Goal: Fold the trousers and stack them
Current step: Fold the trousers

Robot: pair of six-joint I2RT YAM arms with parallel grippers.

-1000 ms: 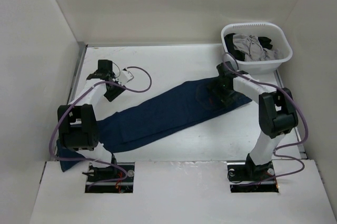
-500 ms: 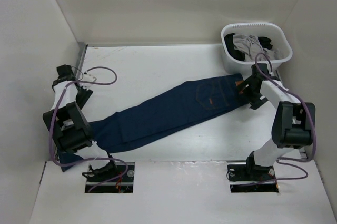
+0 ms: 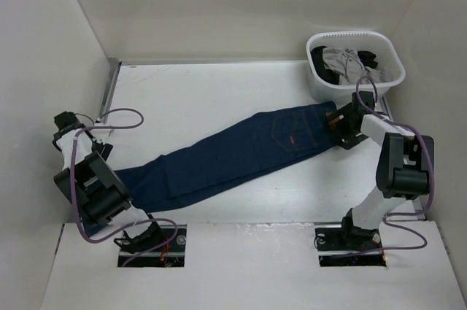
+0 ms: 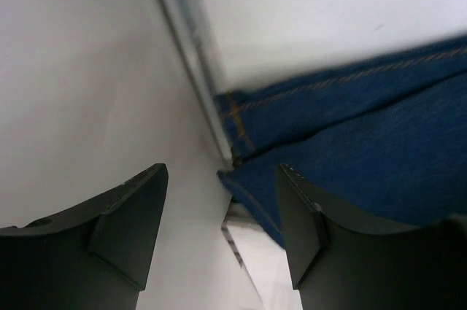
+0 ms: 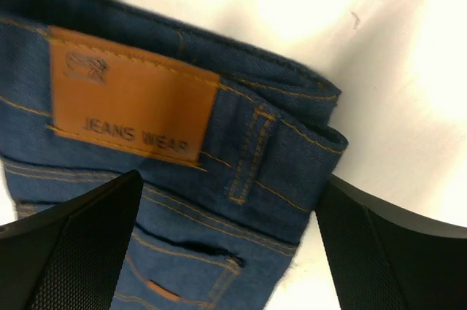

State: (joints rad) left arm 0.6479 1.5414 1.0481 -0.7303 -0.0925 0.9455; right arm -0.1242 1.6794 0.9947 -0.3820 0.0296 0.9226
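Note:
The dark navy trousers lie flat in a long diagonal strip, with the leg ends at the near left and the waistband at the far right. My right gripper is open at the waistband end. In the right wrist view its jaws straddle the waistband corner with its belt loop, next to a tan leather patch; they are not closed on the cloth. My left gripper is open and empty by the left wall, above the leg hems at the table's left edge.
A white laundry basket with grey and black garments stands at the far right corner, just behind my right gripper. The side wall and a metal edge strip are close to my left gripper.
My left arm has swung left and toward the near side, up against the wall. My right gripper has moved off the trousers' seat to the waistband end. The trousers lie much as they did before.

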